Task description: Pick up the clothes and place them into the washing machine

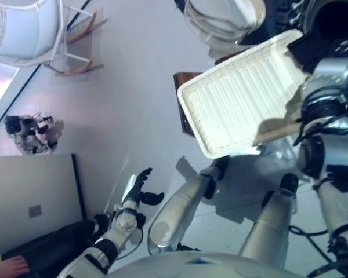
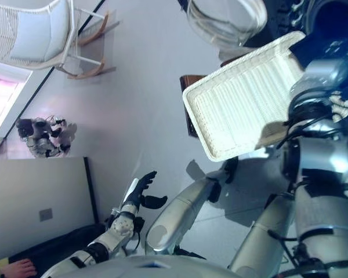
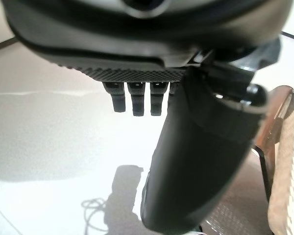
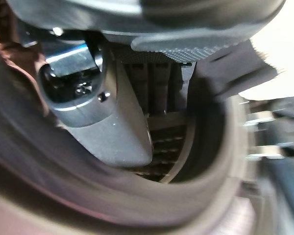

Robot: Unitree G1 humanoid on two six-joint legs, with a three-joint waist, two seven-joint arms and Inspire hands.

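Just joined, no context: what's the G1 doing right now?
Laundry loading. The right arm reaches up toward the washing machine's dark opening; its wrist view shows the right hand inside the drum, with a dark cloth hanging over the rim. The white woven basket beside the arm looks empty. The left hand hangs low over the floor, fingers relaxed, holding nothing. The machine's glass door stands open.

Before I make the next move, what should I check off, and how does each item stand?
1. Basket emptied of clothes: ok.
2. Washing machine door swung open: ok.
3. Right hand at the drum rim: ok.
4. Clothes let go inside the drum: cannot tell.
5. Left hand free, fingers straight, nothing held: ok.
6. Space by the left arm clear: not ok, a person's hand rests close by.
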